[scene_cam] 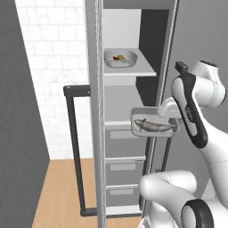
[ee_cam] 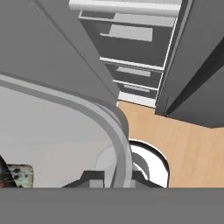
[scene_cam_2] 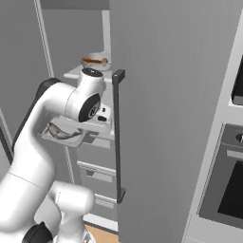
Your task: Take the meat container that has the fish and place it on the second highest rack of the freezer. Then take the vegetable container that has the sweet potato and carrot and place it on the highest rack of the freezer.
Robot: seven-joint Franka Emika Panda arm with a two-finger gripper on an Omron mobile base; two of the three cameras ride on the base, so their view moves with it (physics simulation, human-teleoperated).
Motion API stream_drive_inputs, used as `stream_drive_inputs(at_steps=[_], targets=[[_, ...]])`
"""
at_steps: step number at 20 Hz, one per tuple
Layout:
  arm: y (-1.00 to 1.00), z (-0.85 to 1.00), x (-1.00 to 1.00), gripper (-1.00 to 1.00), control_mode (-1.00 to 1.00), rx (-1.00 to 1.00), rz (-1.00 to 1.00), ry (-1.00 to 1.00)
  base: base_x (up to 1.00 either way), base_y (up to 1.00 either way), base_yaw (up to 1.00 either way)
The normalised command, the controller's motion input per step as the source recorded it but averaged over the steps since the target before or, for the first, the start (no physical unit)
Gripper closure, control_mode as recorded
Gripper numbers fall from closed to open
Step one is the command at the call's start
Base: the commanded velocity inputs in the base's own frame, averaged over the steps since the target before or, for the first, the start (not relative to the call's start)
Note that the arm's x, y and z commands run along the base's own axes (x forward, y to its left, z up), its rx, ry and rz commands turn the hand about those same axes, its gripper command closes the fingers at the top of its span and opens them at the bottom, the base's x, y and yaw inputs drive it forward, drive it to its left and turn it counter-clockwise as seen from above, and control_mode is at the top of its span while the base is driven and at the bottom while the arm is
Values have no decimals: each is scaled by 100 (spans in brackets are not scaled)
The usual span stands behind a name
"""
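Even, flat rendered light is seen throughout, without glare. Soft shade is cast inside the freezer [scene_cam: 129, 89] behind its shelves. Edges are rendered slightly soft and pixelated.

The meat container [scene_cam: 155, 126], a shallow light-grey tray, is held tilted by my gripper at the front of the freezer's [scene_cam: 129, 147] lower shelf, the silvery fish [scene_cam: 153, 126] lying lengthwise inside. At 11 o'clock above, the vegetable container [scene_cam: 120, 59] rests on the highest rack [scene_cam: 138, 69].
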Motion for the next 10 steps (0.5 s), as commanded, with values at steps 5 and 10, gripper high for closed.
stream_drive_inputs(at_steps=[5,10], targets=[[21,-46,79,100,-100,0,-45,0,0,0,0],[29,-37,70,100,-100,0,-56,0,0,0,0]])
